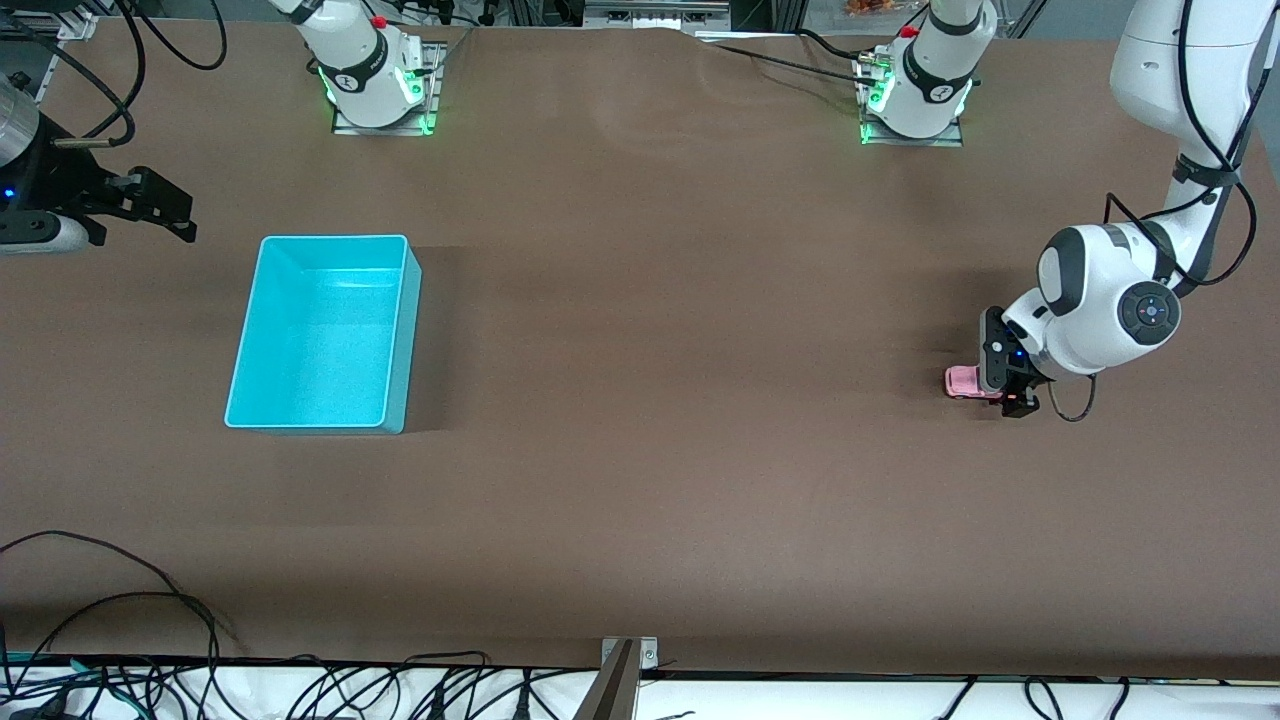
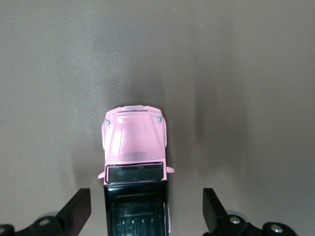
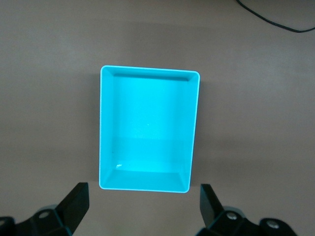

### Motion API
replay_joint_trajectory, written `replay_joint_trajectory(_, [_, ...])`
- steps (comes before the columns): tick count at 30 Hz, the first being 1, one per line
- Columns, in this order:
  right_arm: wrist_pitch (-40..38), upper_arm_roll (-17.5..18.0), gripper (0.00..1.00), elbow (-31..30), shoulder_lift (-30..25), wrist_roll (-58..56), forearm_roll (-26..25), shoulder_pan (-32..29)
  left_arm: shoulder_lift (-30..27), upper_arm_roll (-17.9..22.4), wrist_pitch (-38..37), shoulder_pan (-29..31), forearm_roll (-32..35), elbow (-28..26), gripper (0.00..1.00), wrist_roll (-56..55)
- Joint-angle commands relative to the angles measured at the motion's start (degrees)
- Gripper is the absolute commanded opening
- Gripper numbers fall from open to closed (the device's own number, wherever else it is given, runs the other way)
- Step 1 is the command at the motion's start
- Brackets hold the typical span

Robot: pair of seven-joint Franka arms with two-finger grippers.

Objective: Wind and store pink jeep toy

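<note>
The left arm reaches down from its base to the table at its own end, elbow folded and wrist bent so that the left gripper [image 1: 1012,395] sits low over the small light-pink toy jeep with a black roof [image 1: 966,382]. In the left wrist view its two black fingers [image 2: 76,210] stand spread wide, one on each side of the jeep's [image 2: 135,167] black-roofed rear half, with a clear gap of bare table between each fingertip and the car's flanks; the fingers are released and grip nothing. The jeep rests on its wheels on the table, its pink bonnet sticking out past the fingertips.

The right arm waits, its right gripper [image 1: 165,215] held in the air over the table at the right arm's end, beside the turquoise rectangular plastic bin [image 1: 325,332]. The right wrist view looks down on that bin [image 3: 147,129], and the black fingers [image 3: 74,206] are parted wide with nothing between them.

The brown matte table surface [image 1: 680,400] carries the bin and jeep well apart, near opposite ends. Black cables [image 1: 120,620] trail along the table's edge nearest the front camera.
</note>
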Motion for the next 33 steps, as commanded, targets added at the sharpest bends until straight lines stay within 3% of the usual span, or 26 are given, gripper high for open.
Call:
replay_joint_trajectory(1, [-0.5,0.2,1.00,0.4,0.0,-0.4,0.5,-0.5,0.1,-0.4,0.8,0.5,0.5,0.0,0.22,1.3])
replay_joint_trajectory(4, [-0.5,0.2,1.00,0.4,0.0,-0.4,0.5,-0.5,0.1,-0.4,0.8,0.4,0.5,0.2,0.08,1.3])
replay_joint_trajectory(6, [-0.6,0.2,1.00,0.4,0.0,-0.4,0.5,-0.5,0.1,-0.4,0.8,0.3,0.5,0.2,0.04,1.3])
replay_joint_trajectory(23, [-0.6,0.2,1.00,0.4,0.0,-0.4,0.5,-0.6,1.5,-0.3,0.8,0.7,0.4,0.4,0.04,0.8])
replay_joint_trajectory(33, [-0.6,0.2,1.00,0.4,0.0,-0.4,0.5,-0.6,5.2,-0.3,0.8,6.2,0.9,2.1,0.05,1.3])
